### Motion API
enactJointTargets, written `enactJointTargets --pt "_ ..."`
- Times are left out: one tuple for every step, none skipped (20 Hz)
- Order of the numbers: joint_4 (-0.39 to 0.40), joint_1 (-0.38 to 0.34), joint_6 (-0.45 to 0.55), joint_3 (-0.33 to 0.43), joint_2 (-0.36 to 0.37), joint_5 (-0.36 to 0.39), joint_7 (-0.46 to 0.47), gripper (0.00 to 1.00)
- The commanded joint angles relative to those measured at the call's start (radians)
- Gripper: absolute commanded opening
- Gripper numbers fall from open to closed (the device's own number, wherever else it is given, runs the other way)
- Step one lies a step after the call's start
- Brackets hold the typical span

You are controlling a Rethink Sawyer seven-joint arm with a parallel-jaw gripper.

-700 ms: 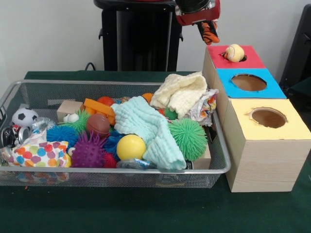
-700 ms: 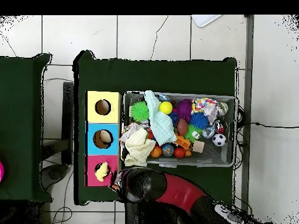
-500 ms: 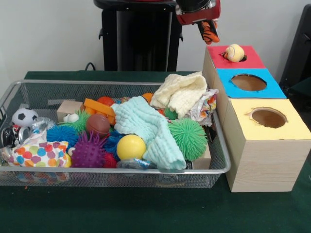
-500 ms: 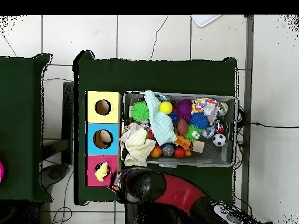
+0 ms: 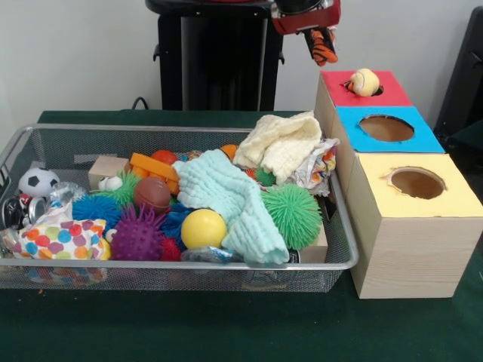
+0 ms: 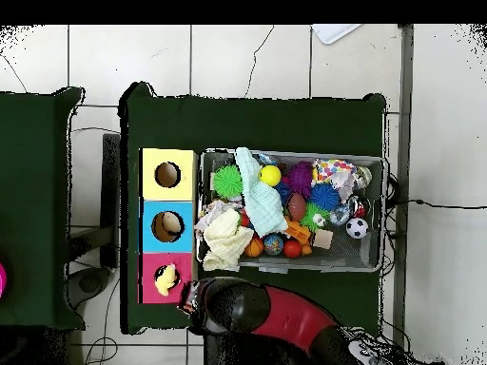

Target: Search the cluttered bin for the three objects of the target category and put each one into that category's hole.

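Up high: the gripper (image 5: 323, 41) hangs at the top of the front view, just left of the red box (image 5: 392, 89) and farther back than the wire bin (image 5: 343, 226).
Toy in gripper: a small tiger toy (image 5: 321, 45), orange with black stripes, hangs from the gripper. The fingers are closed on its top end.
Toy's direction: its long side runs up and down, and the low end leans a little to the right, toward the red box.
Red box hole: a pale yellow round toy (image 5: 364, 81) with an orange bit on its left side sits in the hole and sticks up out of it.
Other boxes: the blue box (image 5: 419, 137) is in the middle and the yellow box (image 5: 453, 200) is nearest. Both holes look empty from the front.
Bin: it is full of stuff, with a mint cloth (image 5: 226, 192), a cream cloth (image 5: 283, 143), a green spiky ball (image 5: 290, 213), a yellow ball (image 5: 203, 228), a purple spiky ball (image 5: 137, 235), a soccer ball (image 5: 38, 181) and a dotted cloth (image 5: 56, 240).
Front view only: the tiger toy and the gripper holding it.
Overhead view only: the red and black arm (image 6: 276, 314) covers the gripper, and something pale shows inside the blue box's hole (image 6: 167, 226).
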State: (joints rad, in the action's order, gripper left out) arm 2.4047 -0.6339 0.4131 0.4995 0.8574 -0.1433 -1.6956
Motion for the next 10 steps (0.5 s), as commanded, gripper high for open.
enactJointTargets --pt "0.042 -0.006 -0.067 0.002 0.008 -0.043 -0.185 0.0" --pt "0.06 -0.017 -0.077 0.023 0.017 -0.057 -0.193 0.0" --pt "0.07 -0.021 -0.086 0.037 0.02 -0.069 -0.202 0.0" --pt "0.072 -0.026 -0.094 0.042 0.018 -0.078 -0.208 0.0" --pt "0.083 -0.033 -0.102 0.058 0.019 -0.093 -0.218 0.0" --pt "0.11 -0.042 -0.111 0.082 0.035 -0.114 -0.235 0.0" --pt "0.123 -0.049 -0.12 0.103 0.039 -0.132 -0.246 0.0" --pt "0.142 -0.058 -0.135 0.133 0.043 -0.147 -0.257 0.0" --pt "0.137 -0.059 -0.145 0.135 0.026 -0.151 -0.256 0.0" --pt "0.141 -0.064 -0.155 0.15 0.018 -0.161 -0.261 0.0"
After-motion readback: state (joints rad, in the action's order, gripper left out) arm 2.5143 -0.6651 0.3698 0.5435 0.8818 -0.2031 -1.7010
